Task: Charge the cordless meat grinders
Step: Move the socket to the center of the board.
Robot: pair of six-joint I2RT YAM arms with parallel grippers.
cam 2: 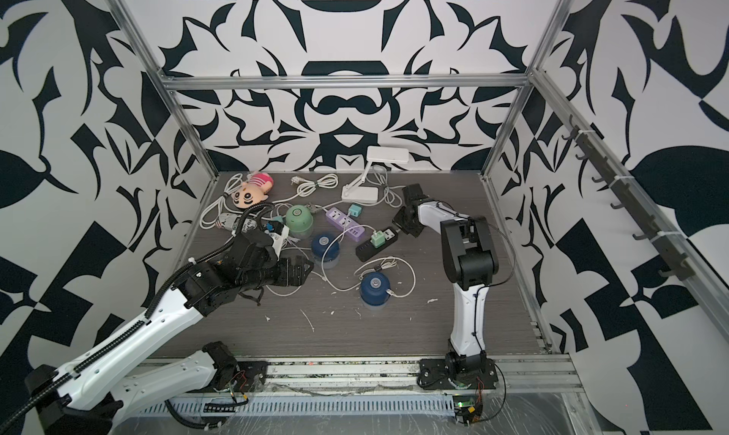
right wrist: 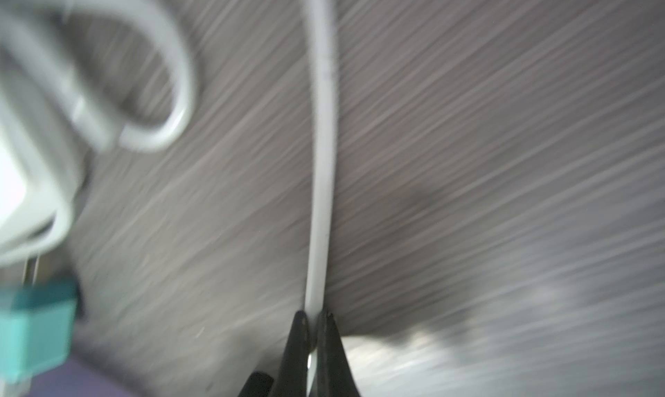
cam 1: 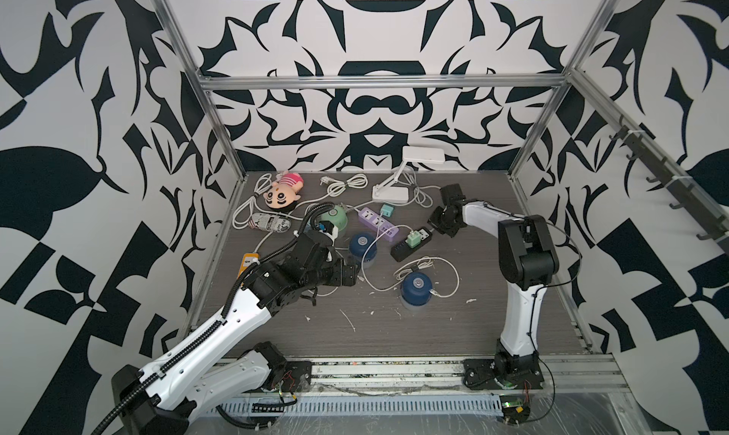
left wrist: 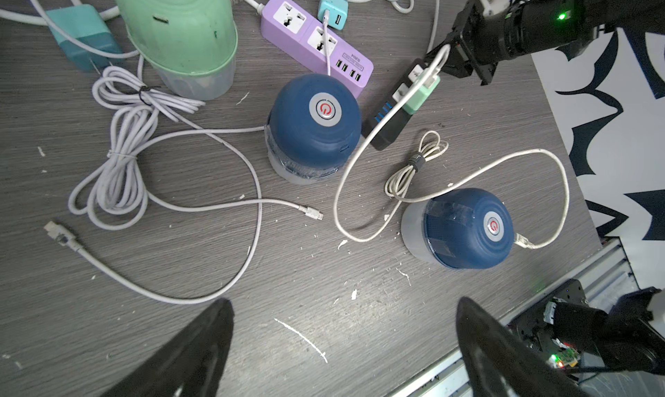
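**A:** What do we see, starting with the biggest things?

**B:** We see a grey wood-grain table [cam 1: 434, 326], and the three cordless meat grinders stand upright around its middle. The left gripper [left wrist: 345, 303] hangs above the near part of the table. Its jaws are spread wide and nothing sits between them.

**A:** And the right gripper [right wrist: 315, 316]?

**B:** We see it pinched tight on the black power strip's white power cord [right wrist: 322, 161], just beside the strip [left wrist: 392, 121].

**A:** How do the grinders look to us?

**B:** Each is a dome on a clear cup. On the two navy ones we see a round silver button with a red power mark on top. The mint green grinder [left wrist: 180, 28] sits farthest back, on the left arm's side, near the purple power strip [left wrist: 316, 42]. The far navy grinder [left wrist: 313, 121] stands just in front of that strip's USB end. The near navy grinder [left wrist: 464, 229] stands closest to the front edge, apart from the others. We see clear tape where its dome meets the cup.

**A:** What about the smaller things?

**B:** We see a mint green adapter [left wrist: 421, 93] plugged into the black strip, and another white cable enters it. A teal adapter [left wrist: 333, 10] sits at the purple strip. A small cable plug [left wrist: 523, 241] lies against the near navy dome, but we cannot tell whether it is seated.
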